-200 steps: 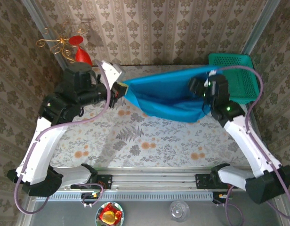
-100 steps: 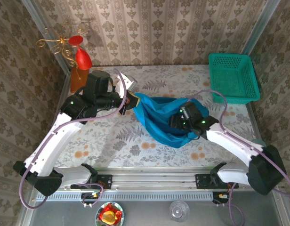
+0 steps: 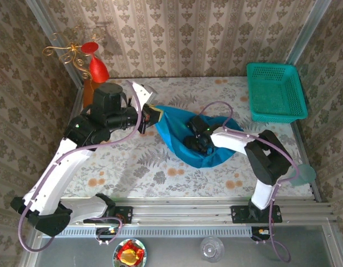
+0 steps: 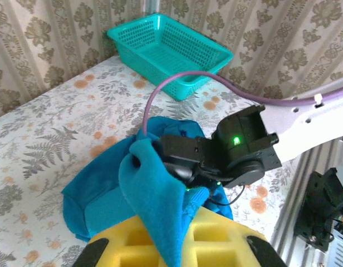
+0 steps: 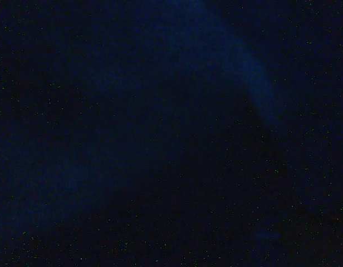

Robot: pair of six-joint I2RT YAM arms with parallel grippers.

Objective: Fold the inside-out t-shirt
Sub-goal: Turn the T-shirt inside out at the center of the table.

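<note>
Teal t-shirt (image 3: 216,156), bunched and unfolded, is being gripped at ten o'clock by left hand (image 3: 152,115); right hand (image 3: 194,142): cannot tell.

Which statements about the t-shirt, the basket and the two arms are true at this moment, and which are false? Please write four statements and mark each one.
1. The t-shirt lies spread flat on the table. False: it is bunched in a heap.
2. The green basket has nothing in it. True.
3. The left arm holds a fold of the t-shirt in its jaws. True.
4. The right arm reaches into the green basket. False: its end rests on the t-shirt heap, apart from the basket.
</note>
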